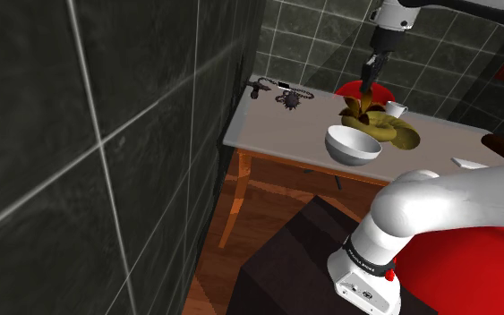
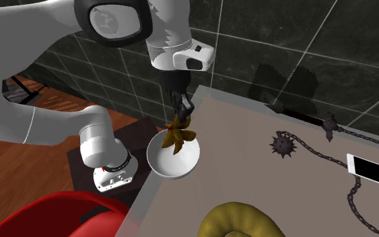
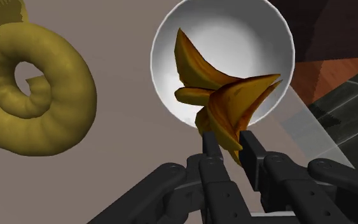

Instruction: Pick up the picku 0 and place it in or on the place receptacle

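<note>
Dark tiled wall (image 1: 80, 134) all round, and hard against it the grey-topped table (image 1: 277, 134) on wooden legs. The white arm (image 2: 40, 40) sweeps up from its dark stand (image 1: 294, 259) and bends down over the table's near edge. A red rounded seat (image 2: 53, 215) sits low beside the stand.

On the tabletop, the biggest piece is a yellow coiled horn shape (image 3: 37, 95). It lies just beside the white bowl (image 3: 247, 44), the closest neighbour to the gripper's working spot. The bowl stands right at the table's edge nearest the stand. Well apart from it, over by the wall, a dark chain (image 2: 356, 195) trails across the top with a spiked ball (image 2: 283, 145) on one end, and a white-edged phone (image 2: 373, 170) lies flat among the links. In the shoulder view, a small white cup (image 1: 395, 109) shows behind the coil.

Now the prize: the orange-brown leafy thing (image 3: 225, 102), all pointed curling blades. It hangs directly over the bowl's hollow, its lowest tips down near the rim; contact with the bowl is not clear. The black gripper (image 3: 229, 147) points down above it, both fingers (image 3: 210, 149) clamped onto its base.
</note>
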`<state>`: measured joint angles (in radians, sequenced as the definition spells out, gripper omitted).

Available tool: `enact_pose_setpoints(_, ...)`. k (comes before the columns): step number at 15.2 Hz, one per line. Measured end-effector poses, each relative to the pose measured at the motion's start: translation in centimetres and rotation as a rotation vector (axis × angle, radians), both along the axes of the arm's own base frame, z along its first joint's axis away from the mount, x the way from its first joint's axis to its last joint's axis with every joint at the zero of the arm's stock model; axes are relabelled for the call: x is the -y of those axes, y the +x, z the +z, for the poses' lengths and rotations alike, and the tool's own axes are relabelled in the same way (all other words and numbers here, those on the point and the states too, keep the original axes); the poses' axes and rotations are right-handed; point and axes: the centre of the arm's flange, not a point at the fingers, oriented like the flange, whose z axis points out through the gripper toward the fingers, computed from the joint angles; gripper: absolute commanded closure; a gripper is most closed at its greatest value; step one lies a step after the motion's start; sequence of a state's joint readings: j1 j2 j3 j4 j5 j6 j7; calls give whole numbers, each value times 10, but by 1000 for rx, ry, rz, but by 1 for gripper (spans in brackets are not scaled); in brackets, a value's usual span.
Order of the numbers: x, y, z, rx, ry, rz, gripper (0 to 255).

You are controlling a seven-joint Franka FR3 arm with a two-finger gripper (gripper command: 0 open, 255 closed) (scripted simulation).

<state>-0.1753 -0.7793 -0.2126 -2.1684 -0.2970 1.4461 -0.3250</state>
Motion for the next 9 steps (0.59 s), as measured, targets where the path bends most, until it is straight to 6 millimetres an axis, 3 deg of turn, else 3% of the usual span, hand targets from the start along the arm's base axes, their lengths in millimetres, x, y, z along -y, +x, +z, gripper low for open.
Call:
enact_pose_setpoints(5,-11,-60,4,0,0,0,255)
enact_pose_setpoints(9,-12,-72,-11,-1,0,0,255)
